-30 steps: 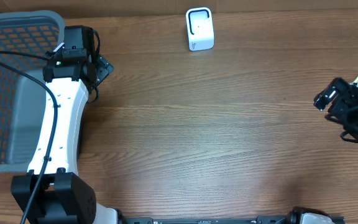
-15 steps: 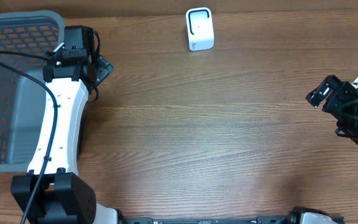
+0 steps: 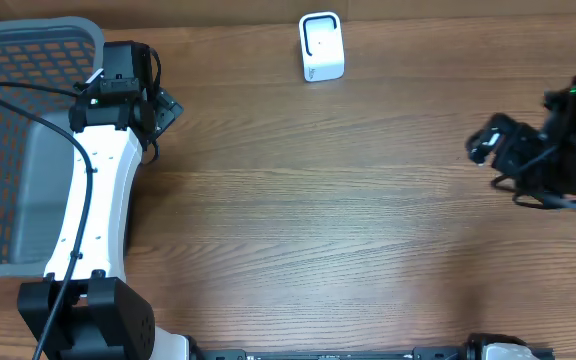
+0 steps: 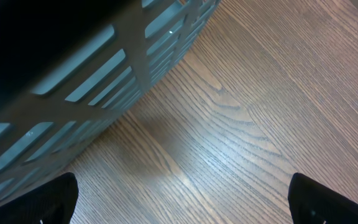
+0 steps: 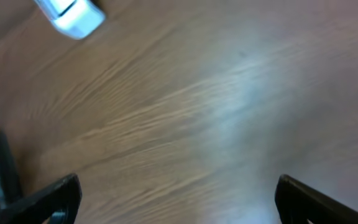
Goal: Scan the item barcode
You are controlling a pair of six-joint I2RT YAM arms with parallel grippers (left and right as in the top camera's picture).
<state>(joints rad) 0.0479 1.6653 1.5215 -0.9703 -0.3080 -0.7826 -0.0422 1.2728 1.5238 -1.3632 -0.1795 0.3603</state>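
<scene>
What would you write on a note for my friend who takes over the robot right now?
Left gripper: open, empty, beside the wall of the grey basket at the left of the table.
Right gripper: open, empty, over bare wood on the right side.
White scanner: sits near the middle of the table's far edge, nothing in front of it.
Item to scan: not visible in any view now.
Done: nothing that shows.
Left: find an item, pick it up, and show its barcode to the scanner.
</scene>
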